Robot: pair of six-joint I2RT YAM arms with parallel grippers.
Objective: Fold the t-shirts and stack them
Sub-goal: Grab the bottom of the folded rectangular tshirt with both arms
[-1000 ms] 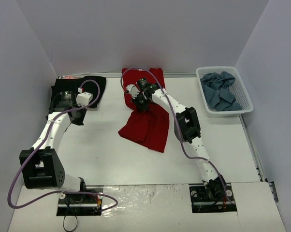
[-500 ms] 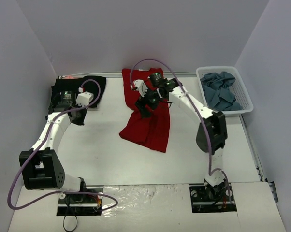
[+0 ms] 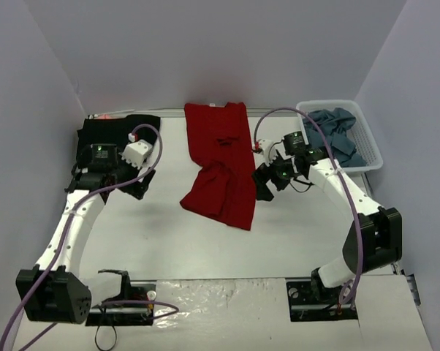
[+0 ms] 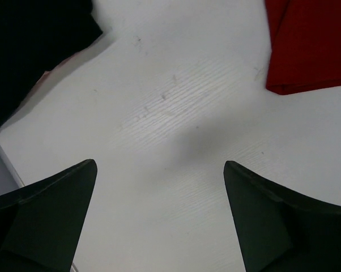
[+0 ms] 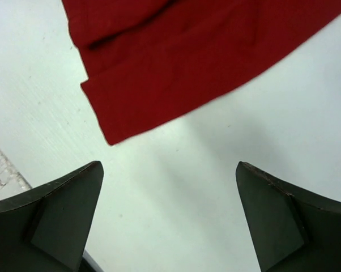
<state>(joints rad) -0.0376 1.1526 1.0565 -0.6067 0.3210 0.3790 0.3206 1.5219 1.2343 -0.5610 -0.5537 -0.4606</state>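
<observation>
Right claw (image 5: 167, 167): jaws spread wide, holding nothing, over the bare white worktop (image 3: 169, 234). The dark red cloth t-shirt (image 3: 224, 175) lies just beside this claw, on its left. The shirt's long axis runs from the far edge toward the arm bases. Left claw (image 4: 159, 167): also wide and empty, with the red shirt well apart on its right and the black cloth t-shirt (image 3: 125, 126) beyond it. The right arm is judged nearer for the next grasp.

Slate blue-grey t-shirts (image 3: 337, 139) heaped crumpled inside white basket (image 3: 344, 170). Dark red t-shirt (image 3: 221, 167) spread long, near end bunched, left of basket. Black t-shirt (image 3: 110, 128) flat, far left of basket.
</observation>
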